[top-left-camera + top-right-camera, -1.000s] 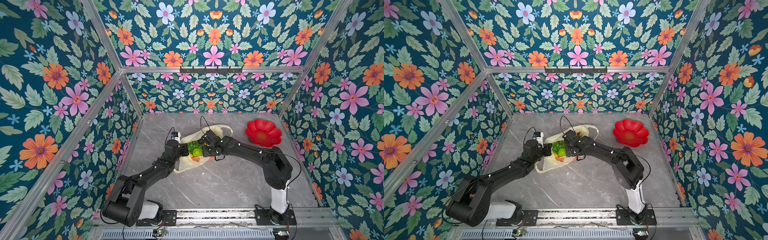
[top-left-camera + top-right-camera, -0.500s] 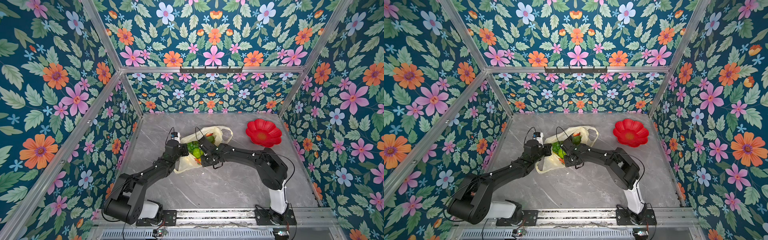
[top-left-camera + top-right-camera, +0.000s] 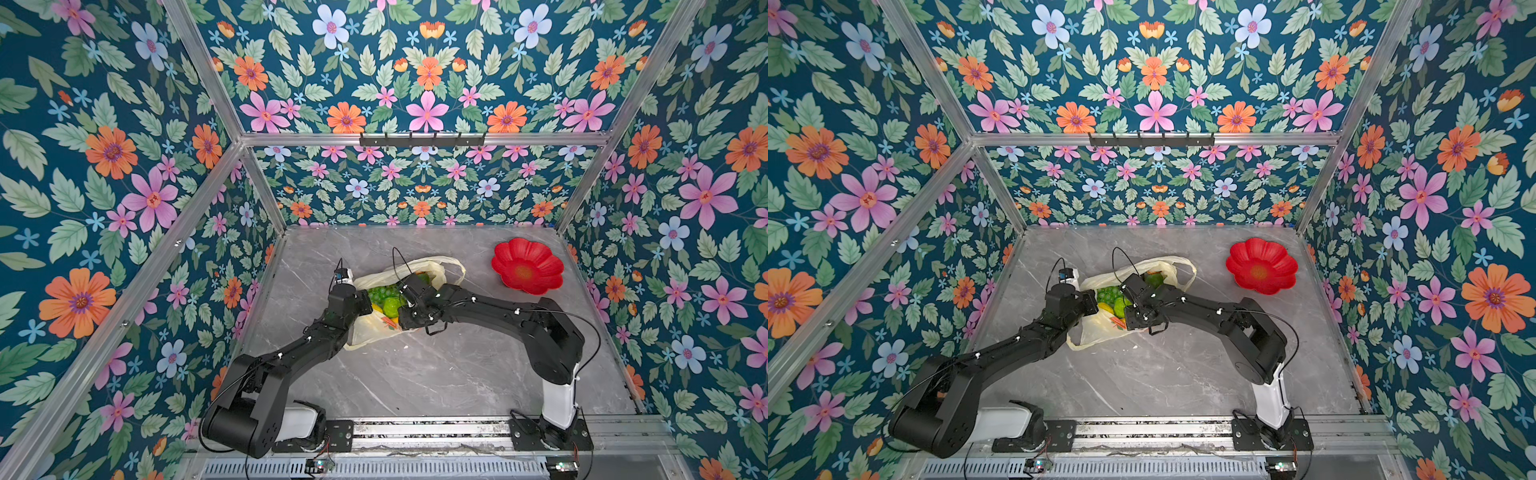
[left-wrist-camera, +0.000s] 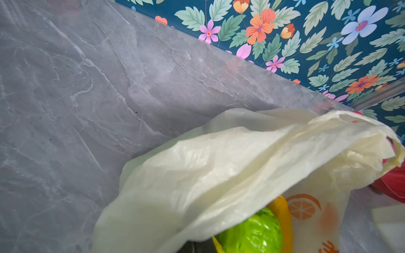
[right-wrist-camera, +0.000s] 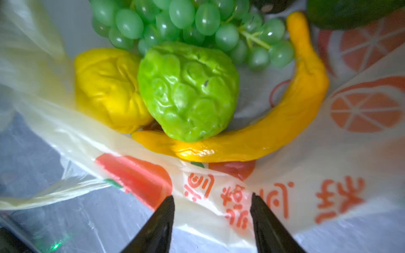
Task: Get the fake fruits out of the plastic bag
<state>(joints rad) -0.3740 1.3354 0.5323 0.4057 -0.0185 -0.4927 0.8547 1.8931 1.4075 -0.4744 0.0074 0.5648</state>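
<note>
left gripper (image 3: pixel 365 306): we read it fully closed, pinching the plastic bag (image 3: pixel 374 328) rim | right gripper (image 5: pixel 212 198): fingers (image 5: pixel 161 225) parted, gripping nothing, the bag's printed film under the tips | fake fruits (image 3: pixel 390 306): inside the bag, just beyond those tips; banana (image 5: pixel 274 129) nearest, bumpy green fruit (image 5: pixel 188 92) and lemon (image 5: pixel 107 89) behind it, grape bunch (image 5: pixel 197 19) farthest

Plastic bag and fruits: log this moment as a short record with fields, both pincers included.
bag: plastic bag, on grey table, mouth open
fruits inside: grape bunch, bumpy green fruit, lemon, banana
fruits out: none seen
left pincer: shut, apparently on the bag's rim
right pincer: open, over the printed film, empty
plate: red plate, empty, apart from bag
</note>
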